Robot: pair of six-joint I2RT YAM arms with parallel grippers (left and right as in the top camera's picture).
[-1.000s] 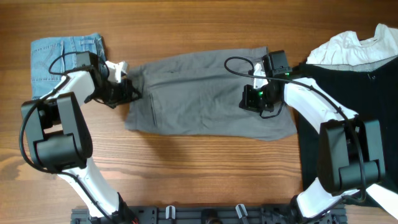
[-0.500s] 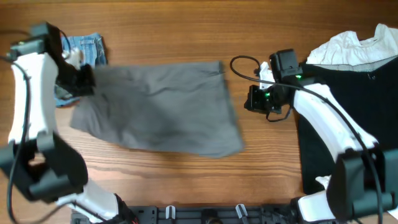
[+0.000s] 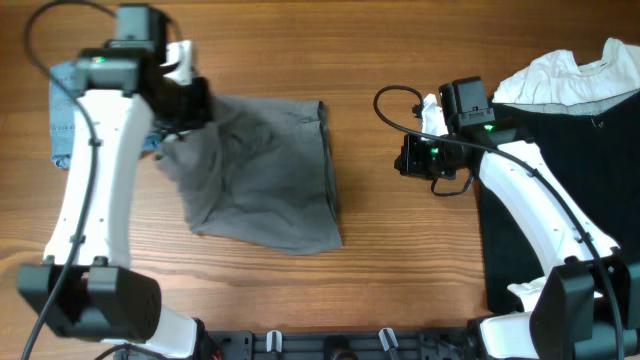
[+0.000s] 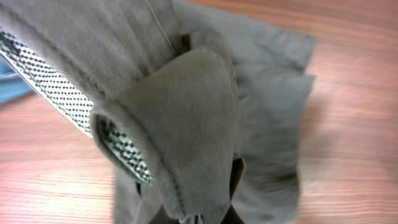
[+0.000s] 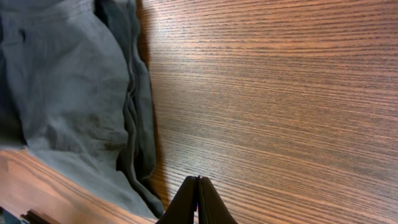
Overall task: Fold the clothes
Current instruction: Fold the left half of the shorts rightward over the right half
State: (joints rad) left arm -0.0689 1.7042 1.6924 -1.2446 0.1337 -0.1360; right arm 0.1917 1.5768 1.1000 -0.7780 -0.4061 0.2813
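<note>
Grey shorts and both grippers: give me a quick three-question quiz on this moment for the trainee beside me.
1. True or false: the right gripper is shut on the grey shorts.
2. The left gripper is: A open above the shorts; B shut on the shorts, lifting one bunched end; C out of view.
3. Name the garment peeking out left of the grey shorts in the overhead view.

Key: 1 false, it is shut on nothing, over bare wood. 2 B. 3 light-blue denim shorts.
</note>
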